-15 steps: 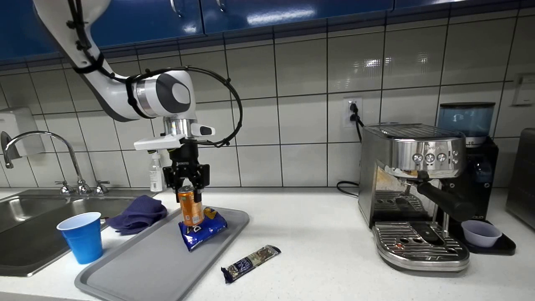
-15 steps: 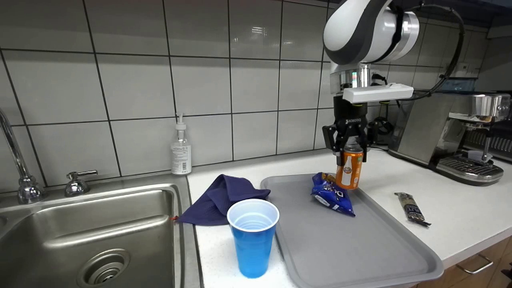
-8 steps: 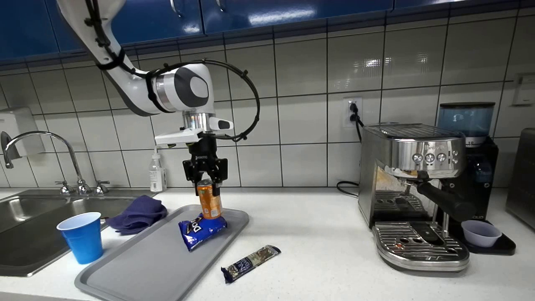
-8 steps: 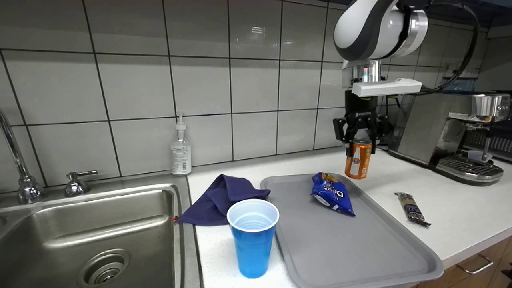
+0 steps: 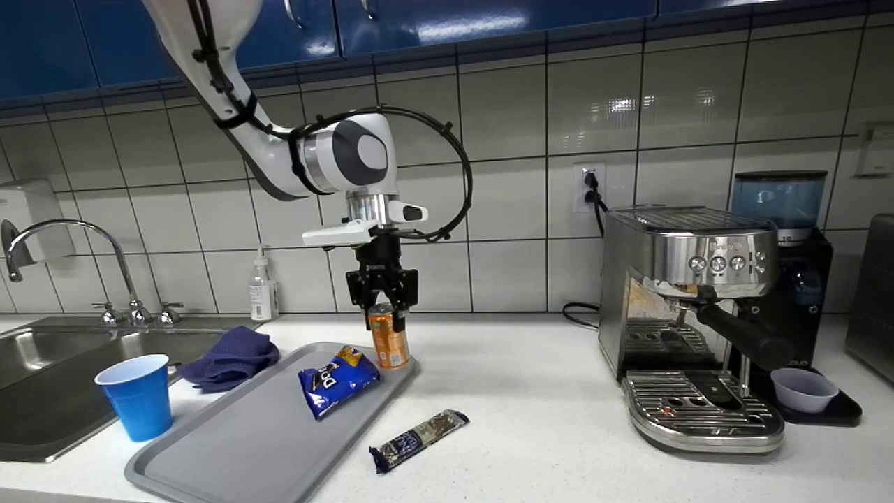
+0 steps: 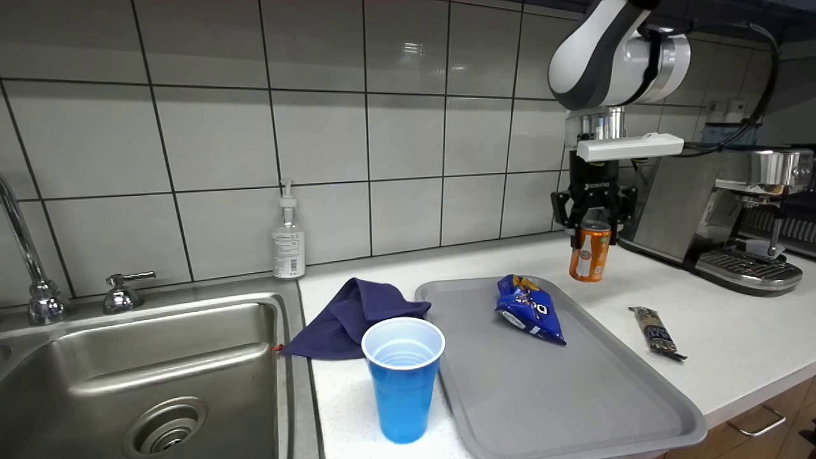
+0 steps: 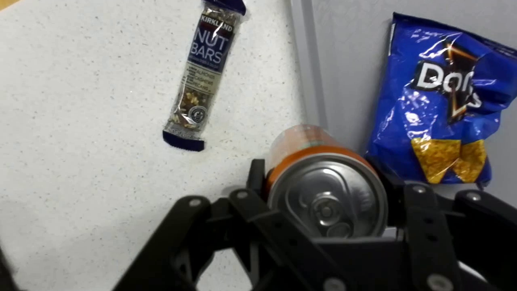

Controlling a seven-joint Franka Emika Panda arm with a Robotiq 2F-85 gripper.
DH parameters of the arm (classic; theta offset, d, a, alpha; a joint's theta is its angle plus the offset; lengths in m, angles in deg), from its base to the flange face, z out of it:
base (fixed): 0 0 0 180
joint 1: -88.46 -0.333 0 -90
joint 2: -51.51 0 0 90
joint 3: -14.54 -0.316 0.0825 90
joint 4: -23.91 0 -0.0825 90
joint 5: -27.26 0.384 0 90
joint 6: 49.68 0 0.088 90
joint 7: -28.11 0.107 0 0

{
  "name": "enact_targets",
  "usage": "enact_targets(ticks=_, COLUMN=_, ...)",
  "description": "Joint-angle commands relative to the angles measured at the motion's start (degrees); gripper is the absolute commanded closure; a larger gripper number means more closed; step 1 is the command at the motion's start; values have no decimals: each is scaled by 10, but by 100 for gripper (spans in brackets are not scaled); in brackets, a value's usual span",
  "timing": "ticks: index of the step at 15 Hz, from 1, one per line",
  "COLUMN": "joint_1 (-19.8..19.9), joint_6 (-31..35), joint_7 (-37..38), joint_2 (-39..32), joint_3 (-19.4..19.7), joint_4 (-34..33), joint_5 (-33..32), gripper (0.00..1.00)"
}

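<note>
One orange soda can (image 6: 590, 258) is hanging near the rim of a gray tray (image 6: 574, 389), our Robotiq gripper (image 5: 383, 323) clasping it by its sides. Close by, we are seeing a Doritos bag (image 7: 440, 97) lying on the tray, while a Kirkland nut bar (image 7: 204, 76) is resting on the white counter (image 5: 517, 419). Farther out, a blue plastic cup (image 6: 403, 386) is standing beside a purple cloth (image 6: 357, 319), well apart from an espresso machine (image 5: 670, 279).
</note>
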Motion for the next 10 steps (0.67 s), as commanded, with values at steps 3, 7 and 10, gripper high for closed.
enact_targets(ticks=3, joint_1=28, joint_6=-23, joint_7=-4, joint_2=-52, joint_3=16, joint_4=-65, joint_5=8, gripper=62)
enact_targets(ticks=7, joint_1=48, joint_6=-19, joint_7=-18, joint_2=-82, joint_3=18, joint_4=-91, joint_5=21, gripper=62)
enact_targets(ticks=10, joint_1=61, joint_6=-21, joint_7=-23, joint_2=-109, joint_3=18, joint_4=-118, joint_5=34, gripper=62)
